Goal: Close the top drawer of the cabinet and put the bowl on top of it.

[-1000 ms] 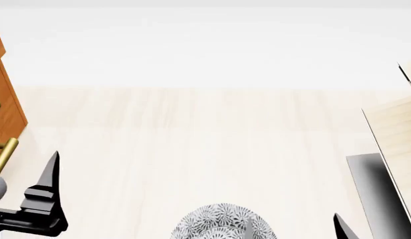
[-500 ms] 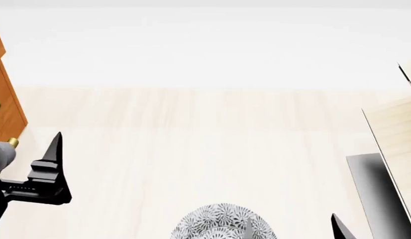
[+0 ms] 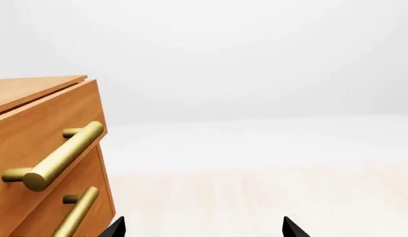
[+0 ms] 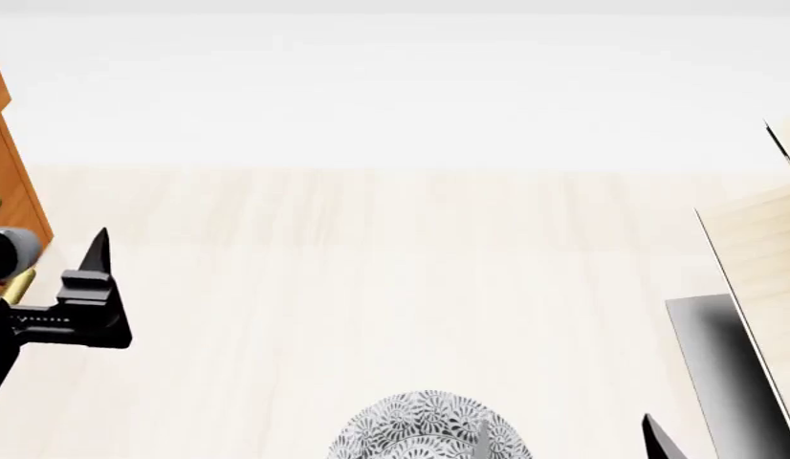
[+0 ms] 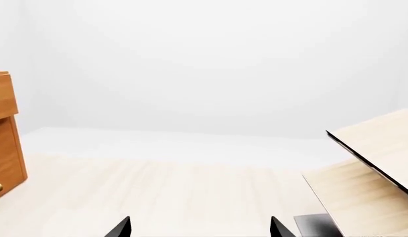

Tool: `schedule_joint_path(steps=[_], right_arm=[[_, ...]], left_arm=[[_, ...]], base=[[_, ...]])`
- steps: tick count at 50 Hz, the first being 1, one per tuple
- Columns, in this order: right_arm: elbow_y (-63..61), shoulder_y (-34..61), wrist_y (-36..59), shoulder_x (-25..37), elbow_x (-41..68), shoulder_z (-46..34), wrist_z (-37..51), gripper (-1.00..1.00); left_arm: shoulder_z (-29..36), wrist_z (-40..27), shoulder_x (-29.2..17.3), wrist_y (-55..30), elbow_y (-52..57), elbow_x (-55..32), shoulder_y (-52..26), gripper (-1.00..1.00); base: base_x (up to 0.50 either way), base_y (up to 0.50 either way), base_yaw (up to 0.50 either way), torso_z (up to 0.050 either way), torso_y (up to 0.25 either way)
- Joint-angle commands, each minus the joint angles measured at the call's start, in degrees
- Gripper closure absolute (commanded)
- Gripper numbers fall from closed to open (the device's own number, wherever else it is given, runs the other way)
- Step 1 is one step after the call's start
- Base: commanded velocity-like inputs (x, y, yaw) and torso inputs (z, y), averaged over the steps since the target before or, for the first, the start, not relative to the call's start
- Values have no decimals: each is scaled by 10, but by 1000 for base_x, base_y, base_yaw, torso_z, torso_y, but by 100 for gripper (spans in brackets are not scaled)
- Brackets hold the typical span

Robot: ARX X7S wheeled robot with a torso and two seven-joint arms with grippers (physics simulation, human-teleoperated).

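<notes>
Left black gripper (image 4: 96, 287) up and toward the orange-brown wooden cabinet (image 3: 39, 148) versus a second ago; in head view finger tip now higher, close beside the brass handle end at the frame's left edge. Left wrist view: two finger tips spread wide apart at frame bottom, nothing between them. Top drawer, reddish-brown front with brass bar handle (image 3: 56, 158), near and off to one side of the gripper line, not yet touched. Front standing proud of the lower drawer (image 3: 72, 207) below, so judged still open. Likely step: lining up to push the front shut; probably needs more travel toward the cabinet.

Round white bowl with grey-blue floral pattern (image 4: 427, 426) unmoved, on the pale wood floor (image 4: 395, 287) at bottom centre of head view, well apart from the cabinet. Right gripper (image 5: 198, 228) only as two wide-set tips in its wrist view, empty, barely changed. Pale light-wood shelf unit with dark base (image 4: 753, 287) at right, unchanged.

Bowl placement not started; drawer first.
</notes>
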Motion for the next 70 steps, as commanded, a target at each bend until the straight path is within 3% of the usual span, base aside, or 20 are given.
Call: schedule_joint_path(steps=[1,29,46,70], right_arm=[[-3,-3,-3,6,-2,0,1,-100],[6,-8,-2,-5,-5,-2,1,-100],[12,-17,-15,0,-12,-3,-3,-100],[21,-25,-23,-2,-15,-3,-8,-100]], left_arm=[[4,22,17,4,-52,15,-11,-100],[-17,34,-4,20,-90,10,-1,-100],[-30,50,7,25,-145,-3,-11,-100],[-45,17,-32,2,-103,-14,-20,-100]], base=[[0,0,0,0,0],[0,0,0,0,0],[0,0,0,0,0],[0,0,0,0,0]])
